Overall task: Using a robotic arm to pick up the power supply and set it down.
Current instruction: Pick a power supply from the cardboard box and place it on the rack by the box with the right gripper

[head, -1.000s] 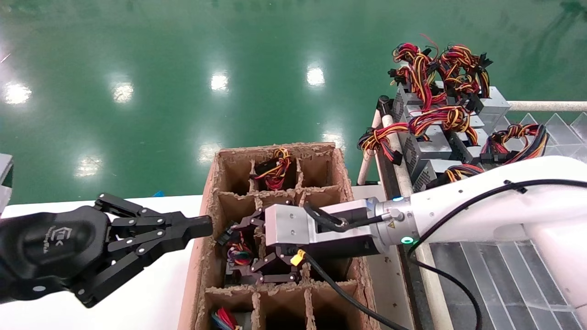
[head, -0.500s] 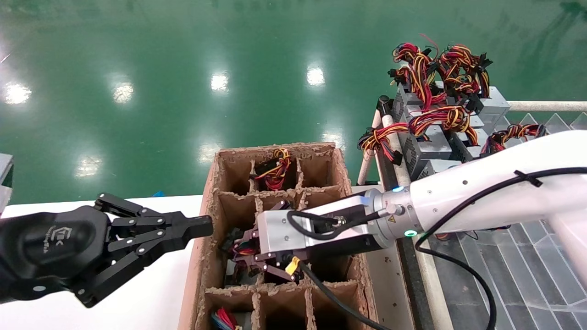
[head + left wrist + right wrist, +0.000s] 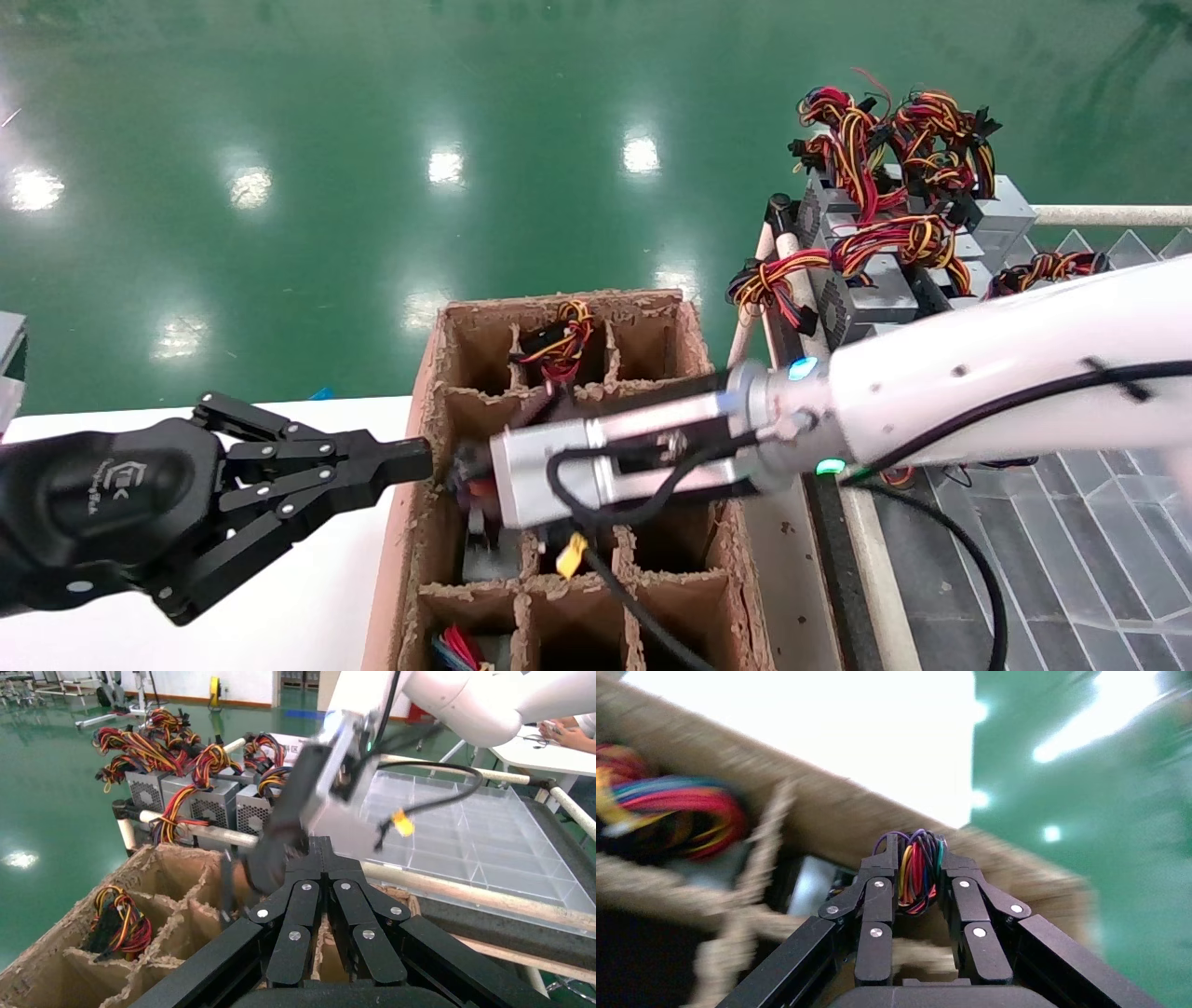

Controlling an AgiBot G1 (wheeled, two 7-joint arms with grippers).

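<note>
The right arm point(image 3: 1006, 373), white and tubular, reaches across from the right, its silver wrist block point(image 3: 549, 471) tilted downward. The right gripper point(image 3: 919, 871) has both black fingers pressed against a bundle of coloured wires point(image 3: 918, 867) (seen clearly only from its own wrist camera). The left gripper point(image 3: 410, 459) hangs idle at the left, fingertips together.

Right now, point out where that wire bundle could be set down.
Free: white table left of the cardboard box, beside the left claw; clear tray under the right arm. Crowded: the rack of grey boxes. Right claw grips the power supply.
</note>
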